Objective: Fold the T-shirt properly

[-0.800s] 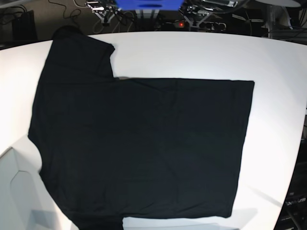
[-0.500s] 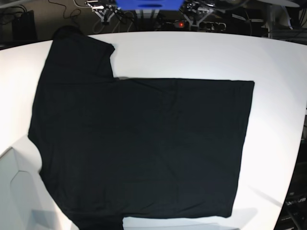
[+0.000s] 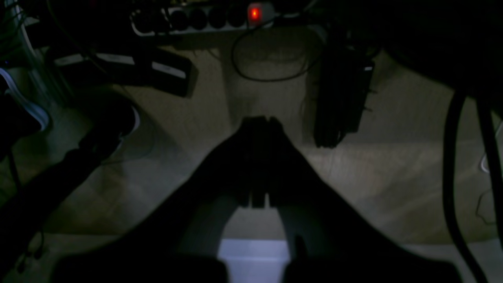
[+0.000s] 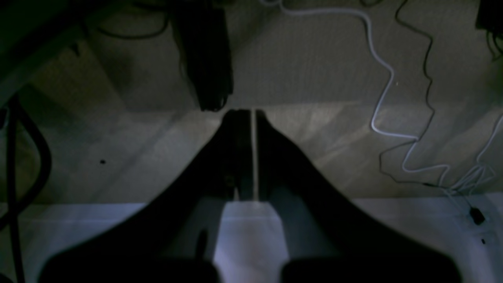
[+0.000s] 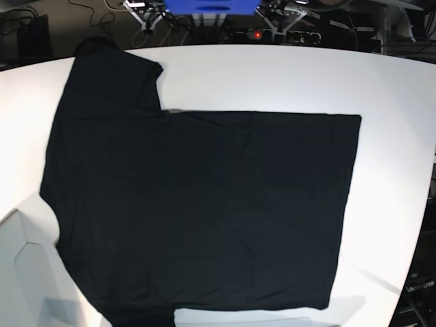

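Table (image 5: 286, 75): a broad white top that carries the whole garment, with bare margin along the far edge and the base view's right side, room I judge useful for folding.
T-shirt (image 5: 197, 211): spread flat and unfolded over most of the table, plain black side up, no print or label in sight. Its straight hem runs down the base view's right; one sleeve reaches toward the far-left corner and the other runs off the near edge of the picture. Lying open like this, it looks ready for a first fold, so I judge the task not yet begun.
Floor (image 4: 314, 70): fills both wrist views beyond the table edge, which suggests both arms are parked at the far side, pointing down, clear of the cloth.
Left gripper (image 3: 259, 122): its dark fingers meet at the tips with nothing between them; it hangs over the floor, gripping nothing, well apart from the T-shirt.
Right gripper (image 4: 244, 114): fingers drawn together with only a thin sliver of light between them, empty, likewise over the floor with the white table edge under its base.
Power strip (image 3: 196, 17): lies on the floor ahead of the left gripper, its red switch lit.
White cable (image 4: 387, 78): snakes loose across the floor to the side of the right gripper, out of the work.
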{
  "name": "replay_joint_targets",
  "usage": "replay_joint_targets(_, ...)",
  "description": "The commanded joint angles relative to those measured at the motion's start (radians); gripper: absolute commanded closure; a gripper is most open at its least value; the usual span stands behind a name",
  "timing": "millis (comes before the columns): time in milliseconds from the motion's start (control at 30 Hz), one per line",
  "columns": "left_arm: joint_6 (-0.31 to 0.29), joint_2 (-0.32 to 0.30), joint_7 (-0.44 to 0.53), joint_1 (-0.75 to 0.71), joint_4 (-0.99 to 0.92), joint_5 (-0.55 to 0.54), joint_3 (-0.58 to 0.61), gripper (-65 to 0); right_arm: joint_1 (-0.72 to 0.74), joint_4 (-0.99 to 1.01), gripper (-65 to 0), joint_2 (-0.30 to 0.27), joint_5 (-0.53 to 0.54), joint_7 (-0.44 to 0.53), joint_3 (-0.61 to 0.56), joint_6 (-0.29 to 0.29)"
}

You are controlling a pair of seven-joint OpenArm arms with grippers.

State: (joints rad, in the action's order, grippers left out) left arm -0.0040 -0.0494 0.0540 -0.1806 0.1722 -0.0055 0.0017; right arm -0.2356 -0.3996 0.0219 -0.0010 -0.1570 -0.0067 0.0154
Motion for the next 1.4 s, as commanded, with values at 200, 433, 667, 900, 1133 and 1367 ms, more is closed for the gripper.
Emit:
replay_joint_targets(200,0.0,-0.048,0.004,-0.144,0.145,-0.003,-0.002,-0.1,-0.233,-0.325,0.0,0.0,-0.003,-0.006,0.0,-0.021)
replay_joint_targets(433,0.0,-0.163,-0.001,-0.434,0.613,-0.095,-0.001,-0.1,-0.509,-0.694,0.0,-0.044,-0.001,-0.006,0.007,-0.021)
replay_joint_targets(667,0.005,-0.284,-0.001,-0.669,0.985,-0.282,-0.001,-0.1,-0.732,-1.036,0.0,-0.058,0.0,-0.002,0.007,-0.021)
replay_joint_targets(900,0.008,-0.378,0.004,-0.853,1.351,-0.365,-0.006,-0.4,-0.911,-1.452,0.0,-0.061,0.0,-0.006,0.011,-0.021)
replay_joint_targets(1133,0.003,-0.332,-0.003,-0.963,1.684,-0.362,-0.173,-1.2,-0.934,-1.637,0.0,-0.086,0.0,-0.008,0.046,-0.021)
replay_joint_targets(1367,0.005,-0.312,-0.003,-0.911,1.788,-0.365,-0.292,-34.8,-0.85,-1.639,-21.9,-0.086,0.0,-0.008,0.06,-0.021)
